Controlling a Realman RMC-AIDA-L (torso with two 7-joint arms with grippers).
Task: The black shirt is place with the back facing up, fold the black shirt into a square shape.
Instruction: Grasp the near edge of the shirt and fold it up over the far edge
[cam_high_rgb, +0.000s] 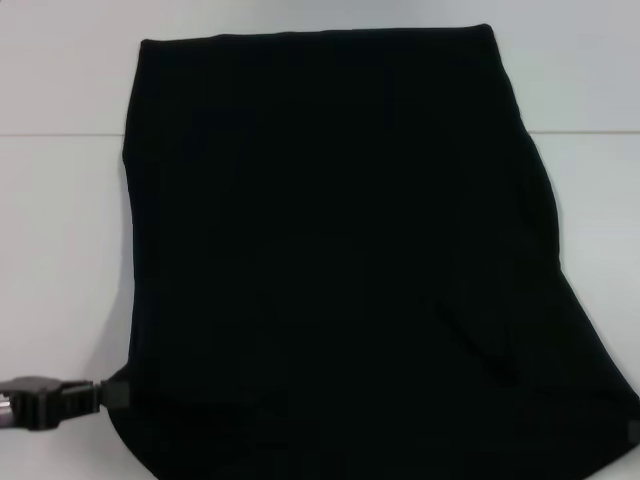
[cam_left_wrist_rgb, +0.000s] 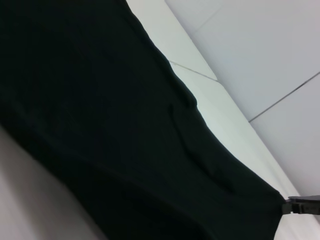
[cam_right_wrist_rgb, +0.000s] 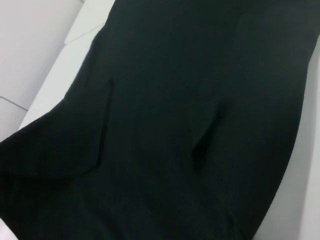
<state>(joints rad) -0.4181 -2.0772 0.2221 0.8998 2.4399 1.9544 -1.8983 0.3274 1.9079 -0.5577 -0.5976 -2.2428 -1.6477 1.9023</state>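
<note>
Nearest us, at the lower left of the head view, our left gripper (cam_high_rgb: 112, 396) meets the black shirt (cam_high_rgb: 340, 260) at its near corner; it is pinching the cloth. Our right gripper shows at the right edge, at the shirt's edge. Spread over the white table (cam_high_rgb: 60, 250), the shirt fills most of the frame. We judge it light, limp and drapey, best taken by corners or hem.
</note>
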